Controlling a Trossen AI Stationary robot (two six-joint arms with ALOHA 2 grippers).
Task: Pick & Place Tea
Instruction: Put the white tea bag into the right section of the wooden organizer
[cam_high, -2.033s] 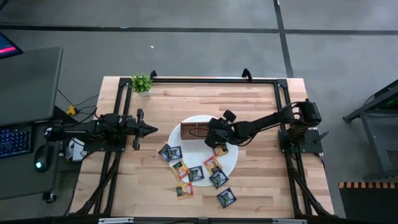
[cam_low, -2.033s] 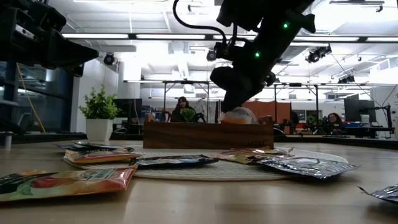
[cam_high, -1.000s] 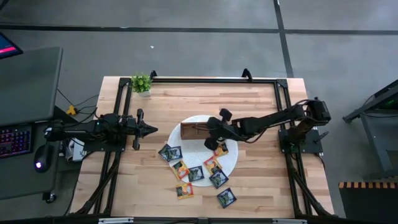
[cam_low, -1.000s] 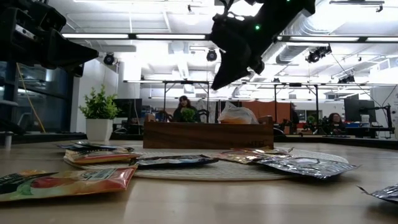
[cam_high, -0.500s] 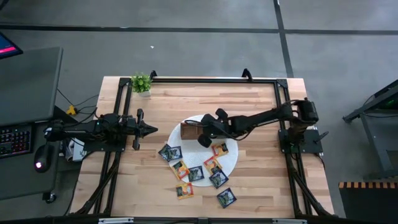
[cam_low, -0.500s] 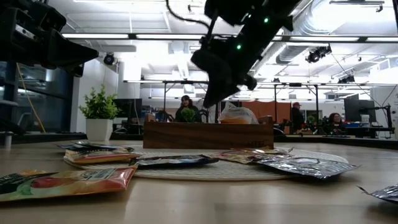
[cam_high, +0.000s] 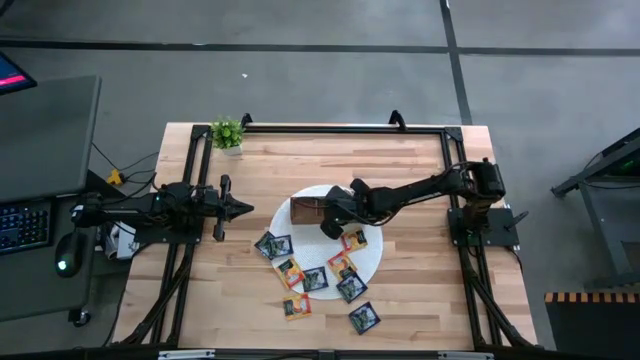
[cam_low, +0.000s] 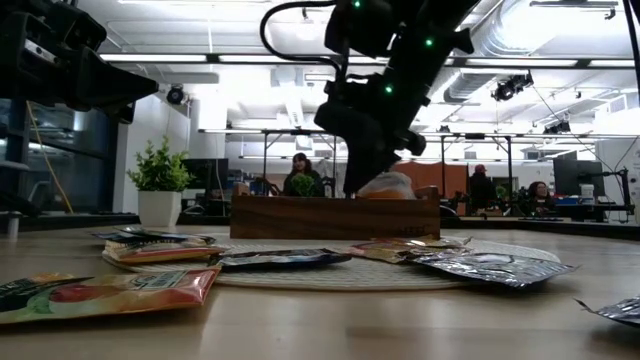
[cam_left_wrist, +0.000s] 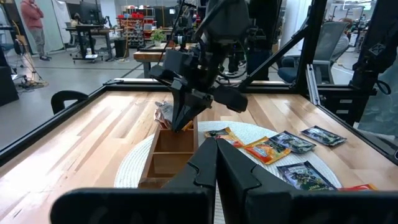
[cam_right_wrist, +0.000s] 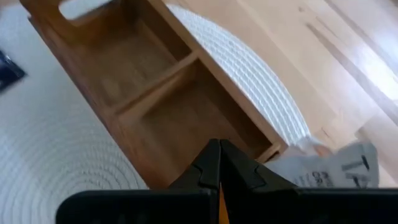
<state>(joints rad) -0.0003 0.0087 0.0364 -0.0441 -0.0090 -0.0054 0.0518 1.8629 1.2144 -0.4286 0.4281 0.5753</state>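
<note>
A brown wooden box (cam_high: 305, 208) with three compartments stands on a round white mat (cam_high: 376, 256). Several tea sachets lie flat on the mat and table near it, among them a dark one (cam_high: 272, 245) and an orange one (cam_high: 352, 238). A white sachet (cam_low: 388, 184) sticks up at the box's right end. My right gripper (cam_right_wrist: 219, 146) is shut and slants down over the box's right compartment, its tips at the rim in the low view. No touch shows and nothing is between the fingers. My left gripper (cam_high: 248, 207) waits shut at the table's left.
A small potted plant (cam_high: 228, 133) stands at the far left corner. Black frame rails run along the table's edges. More sachets lie toward the near edge, such as an orange one (cam_high: 297, 307) and a dark one (cam_high: 363, 318). Bare wood shows to the right of the mat.
My right gripper has sunk slightly at the box's rim, shifting a little toward the table's left and tipping more steeply downward. It has closed. The white sachet at the box's right end has kept its place.
</note>
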